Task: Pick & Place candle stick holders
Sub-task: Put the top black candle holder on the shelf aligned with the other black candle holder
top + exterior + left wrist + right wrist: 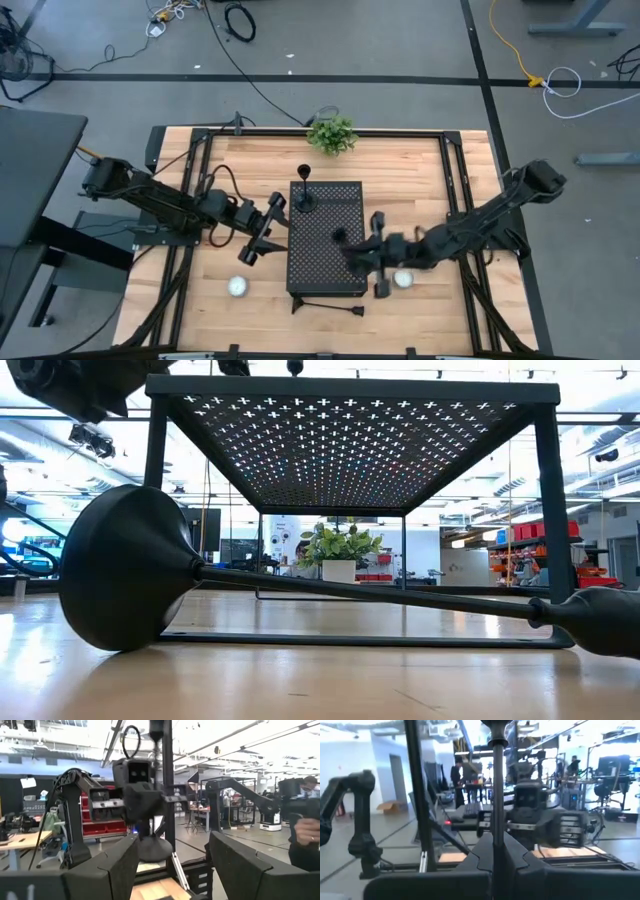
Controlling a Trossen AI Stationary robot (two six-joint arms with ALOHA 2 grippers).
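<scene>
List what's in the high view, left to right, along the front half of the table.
white candle → left hand → candle stick holder lying flat → right hand, shut on a holder stem → second white candle.

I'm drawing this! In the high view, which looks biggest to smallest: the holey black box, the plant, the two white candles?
1. Perforated black box
2. Plant
3. Left white candle and right white candle, which look alike.

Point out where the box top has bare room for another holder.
Box top: the far-right corner is free. An upright holder takes the far-left; the right tool brings another holder over the near half. The left tool crowds the left edge.
</scene>
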